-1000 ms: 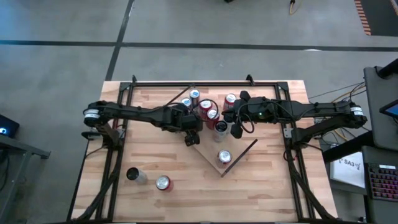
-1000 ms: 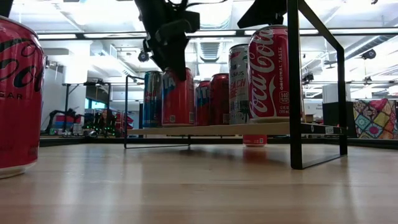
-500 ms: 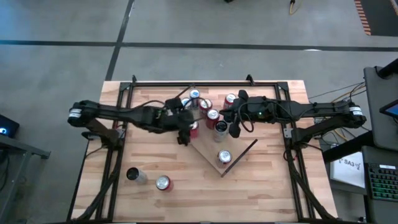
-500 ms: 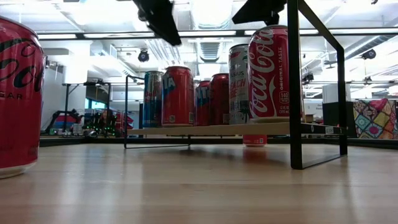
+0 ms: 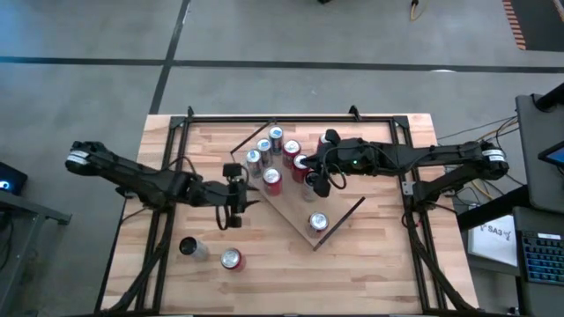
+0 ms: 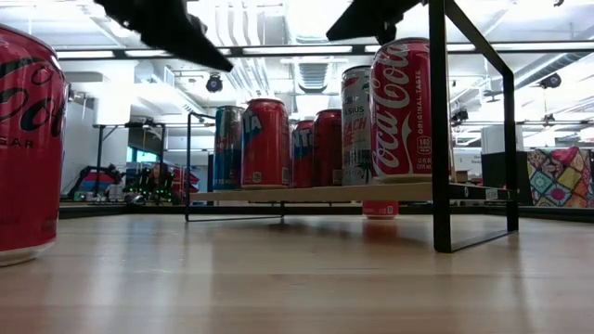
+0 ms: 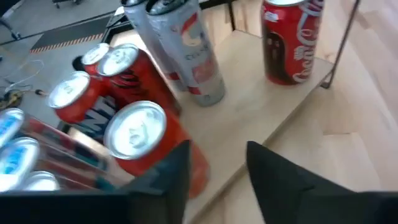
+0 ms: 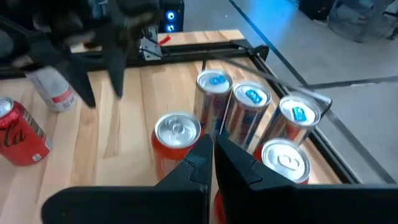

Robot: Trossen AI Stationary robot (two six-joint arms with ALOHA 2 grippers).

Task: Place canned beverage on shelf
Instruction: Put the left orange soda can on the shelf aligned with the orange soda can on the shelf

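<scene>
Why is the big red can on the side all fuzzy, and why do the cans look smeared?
In the low view the red can sits right against the camera, too near to focus; the cans on the shelf are sharp. In the left wrist view the cans look streaked, probably because that arm is moving.
</scene>
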